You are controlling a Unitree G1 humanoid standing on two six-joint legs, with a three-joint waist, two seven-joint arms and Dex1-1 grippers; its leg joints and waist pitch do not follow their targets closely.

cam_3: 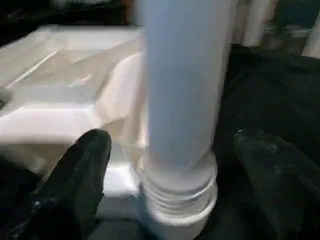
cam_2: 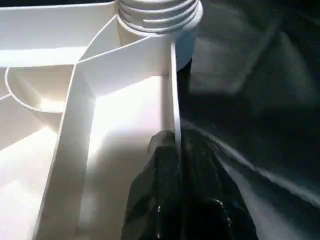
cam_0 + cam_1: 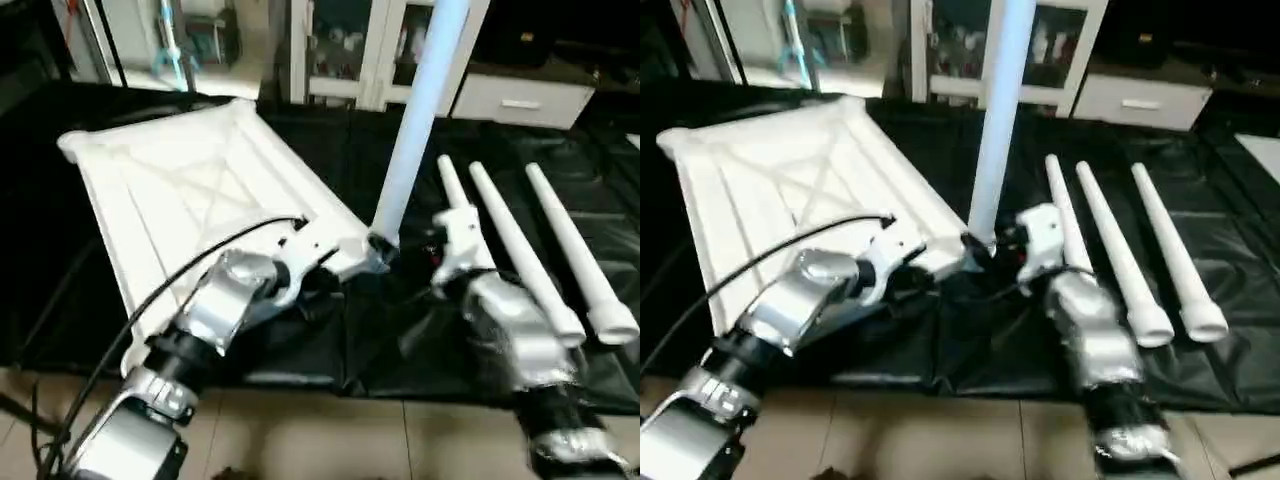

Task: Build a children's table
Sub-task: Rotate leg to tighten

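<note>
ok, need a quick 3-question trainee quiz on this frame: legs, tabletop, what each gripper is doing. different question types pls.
1. True or false: one leg stands upright in a corner socket of the tabletop.
2. How many legs lie loose on the black cloth?
A. two
B. three
C. four
3. Fill in: the left gripper is shut on the tabletop's ____, while the right gripper stands open on either side of the upright leg.

Key:
1. True.
2. B: three loose legs, side by side to the robot's right.
3. Rim, the thin side wall near the socket.
</note>
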